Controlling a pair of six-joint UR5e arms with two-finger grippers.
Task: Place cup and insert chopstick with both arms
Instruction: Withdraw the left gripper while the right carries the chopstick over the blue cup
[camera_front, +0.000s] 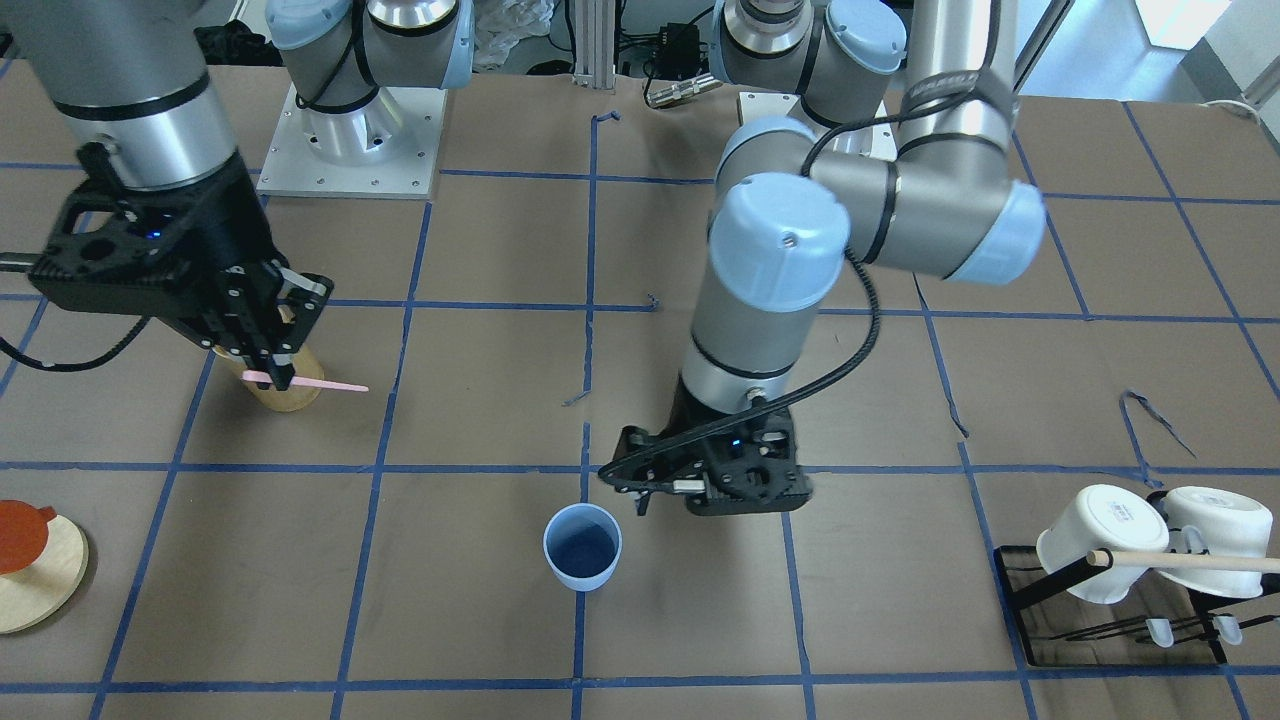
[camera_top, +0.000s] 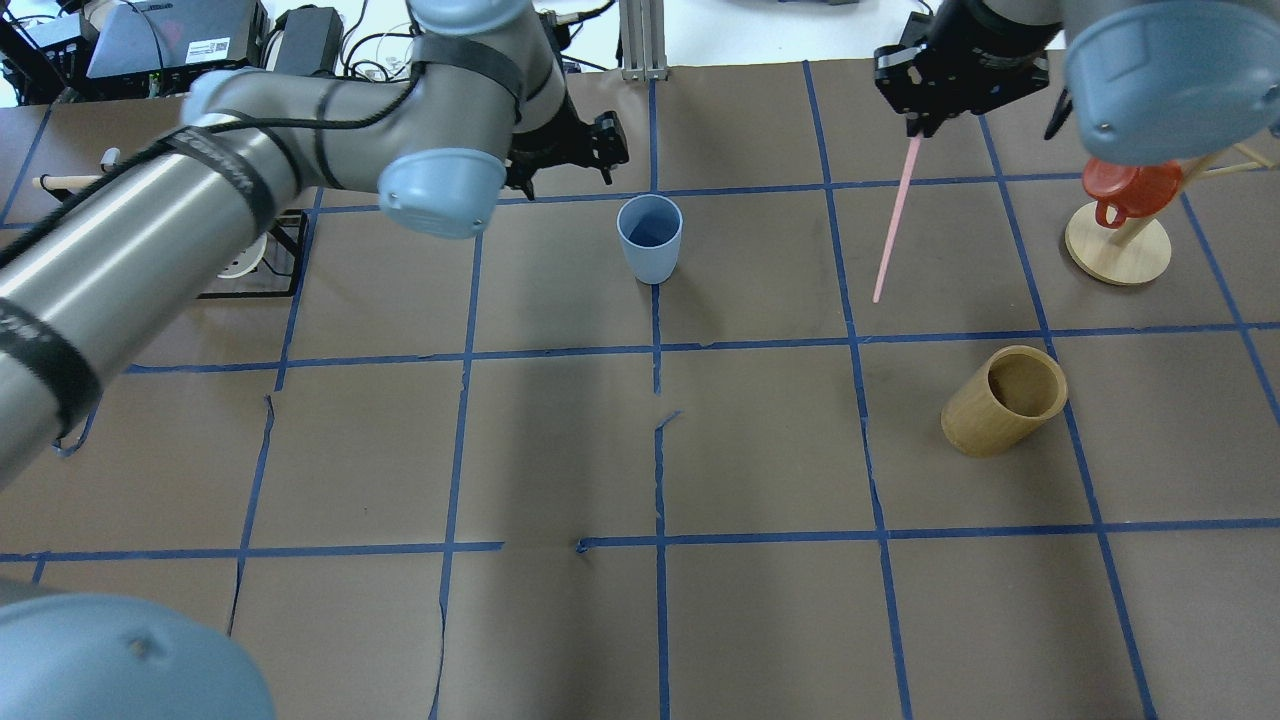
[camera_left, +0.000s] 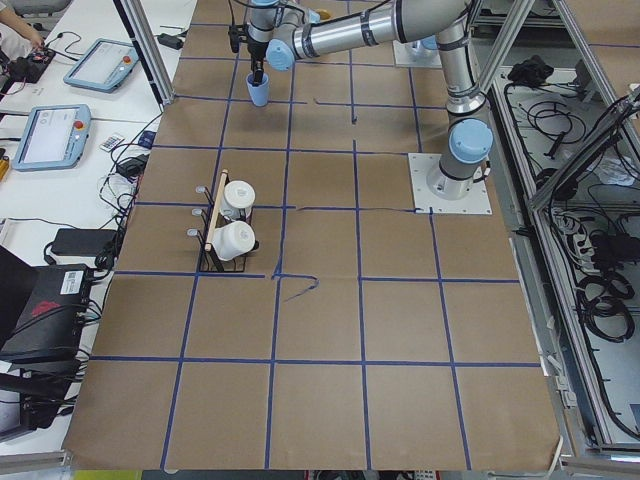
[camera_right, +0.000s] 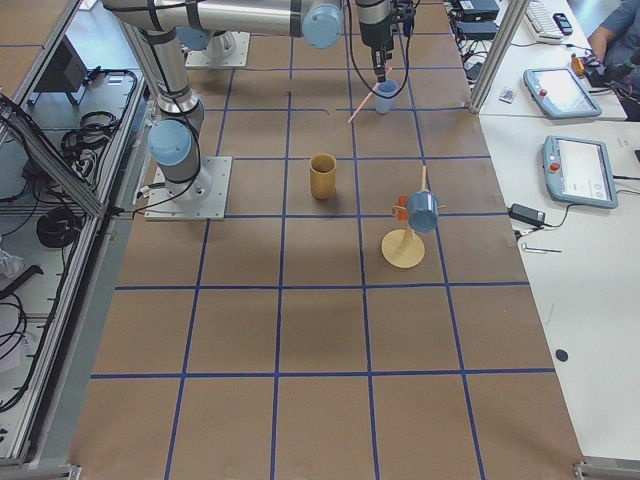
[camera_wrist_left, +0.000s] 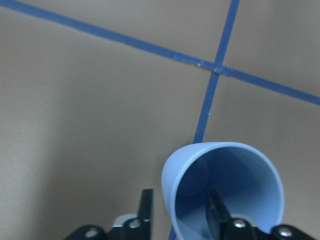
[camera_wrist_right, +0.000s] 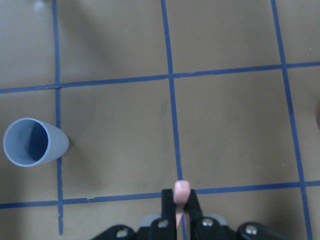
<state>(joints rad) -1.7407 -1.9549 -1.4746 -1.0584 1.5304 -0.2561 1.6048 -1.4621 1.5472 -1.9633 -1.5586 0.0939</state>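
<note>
Near the far middle of the brown paper table (camera_top: 560, 450), the cup (camera_front: 582, 547) stands upright on a blue tape line (camera_top: 657, 330). Some parts are hard to see. From behind the robot, the left arm (camera_top: 250, 190) and its big blue cap hide most of the left gripper (camera_wrist_left: 180, 200). That wrist's camera cuts off the bottom of the cup. Part of the chopstick (camera_top: 893, 225) is hidden between black fingers. From the front, the tan tube (camera_top: 1003, 400) is half hidden behind the right gripper (camera_wrist_right: 180, 200).

The cup is smooth light-blue plastic, round, narrower at the bottom and darker blue inside. The chopstick is thin, straight and pale pink. The tan tube looks like wood and is open at the top.

The left arm bends at the elbow and points its wrist down, just beside the cup. Its fingers are spread wide: one shows outside the cup's rim and one over the inside. I cannot tell if they touch the cup.

The right arm (camera_front: 130, 90) holds its gripper up high, well apart from the cup, on the same side of it as the tan tube. Its fingers pinch the chopstick's top, and the stick hangs down, a bit tilted.
</note>
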